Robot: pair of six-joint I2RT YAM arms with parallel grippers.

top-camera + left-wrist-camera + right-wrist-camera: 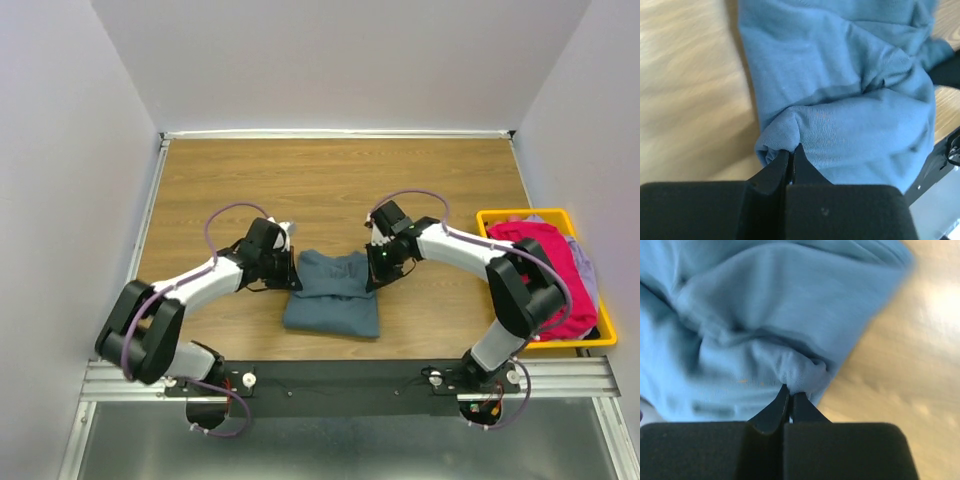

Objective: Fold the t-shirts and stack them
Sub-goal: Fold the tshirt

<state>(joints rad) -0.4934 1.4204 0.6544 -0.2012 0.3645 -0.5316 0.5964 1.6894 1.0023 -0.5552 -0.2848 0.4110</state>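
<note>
On table point(330, 180): blue-grey t-shirt point(332, 300) folded near-square, wider near edge.

Robot lab cell: white panel walls point(340, 60), wooden table point(330, 180), aluminium rail point(350, 385).

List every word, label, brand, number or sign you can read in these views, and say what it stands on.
None: no text can be read in any view.
The blue-grey t-shirt, the pink t-shirt, the yellow bin and the table all show plain surfaces.
</note>
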